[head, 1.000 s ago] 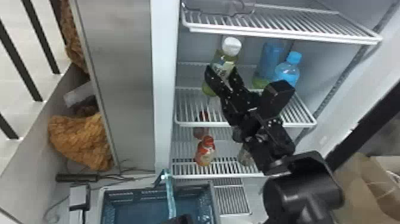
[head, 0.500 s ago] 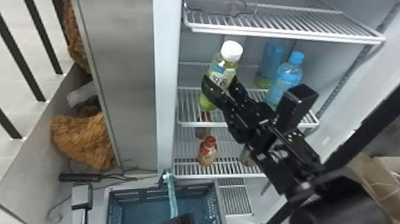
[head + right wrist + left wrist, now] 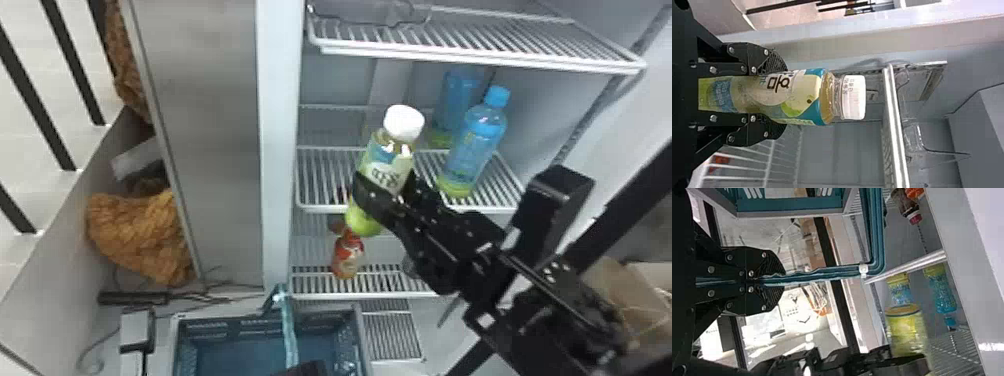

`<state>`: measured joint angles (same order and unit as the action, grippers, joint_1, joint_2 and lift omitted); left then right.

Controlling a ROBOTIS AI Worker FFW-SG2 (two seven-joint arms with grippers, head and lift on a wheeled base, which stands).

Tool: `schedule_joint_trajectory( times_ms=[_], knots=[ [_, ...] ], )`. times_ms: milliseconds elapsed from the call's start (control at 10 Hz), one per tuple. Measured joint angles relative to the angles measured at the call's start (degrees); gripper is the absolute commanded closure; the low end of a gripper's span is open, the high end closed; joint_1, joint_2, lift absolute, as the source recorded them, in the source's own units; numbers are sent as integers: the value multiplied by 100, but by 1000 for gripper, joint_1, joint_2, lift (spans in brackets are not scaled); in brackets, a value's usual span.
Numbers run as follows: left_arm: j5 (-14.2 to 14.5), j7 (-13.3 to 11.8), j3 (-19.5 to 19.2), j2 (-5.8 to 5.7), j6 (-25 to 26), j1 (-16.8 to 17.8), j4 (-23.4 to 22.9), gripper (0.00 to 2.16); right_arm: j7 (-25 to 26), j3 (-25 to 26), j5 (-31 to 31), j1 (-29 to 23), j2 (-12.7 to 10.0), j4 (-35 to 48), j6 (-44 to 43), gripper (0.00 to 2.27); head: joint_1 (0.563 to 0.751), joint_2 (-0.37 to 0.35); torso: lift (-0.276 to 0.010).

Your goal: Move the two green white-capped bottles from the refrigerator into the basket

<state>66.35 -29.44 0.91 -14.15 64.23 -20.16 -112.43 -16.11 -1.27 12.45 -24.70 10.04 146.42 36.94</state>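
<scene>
Upright but leaning, the green white-capped bottle is in front of the middle shelf, gripped around its label by my right gripper. In the right wrist view the bottle lies between both fingers of the right gripper, its white cap beyond them. At the head view's bottom edge is my left gripper, over the blue basket. In the left wrist view the left gripper is closed on the basket's teal handle.
Two blue-capped bottles stand on the middle shelf; a red-topped bottle stands on the shelf below. The upper shelf hangs above the held bottle. The fridge's left edge rises left of it.
The right gripper has drawn the white-capped bottle down and out from the middle shelf, nearer the head camera. The left gripper and basket have barely shifted.
</scene>
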Motion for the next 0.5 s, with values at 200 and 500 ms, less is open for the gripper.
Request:
schedule_joint_trajectory(
  times_ms=[200, 500],
  knots=[
    [-7, 0, -9, 0, 9, -8, 0, 1182, -125, 248, -6, -428, -38, 690, 618, 889, 695, -199, -4],
    [-9, 0, 8, -6, 30, -9, 0, 1182, -269, 415, 33, -971, -78, 1245, 1132, 889, 695, -219, -4]
  ],
)
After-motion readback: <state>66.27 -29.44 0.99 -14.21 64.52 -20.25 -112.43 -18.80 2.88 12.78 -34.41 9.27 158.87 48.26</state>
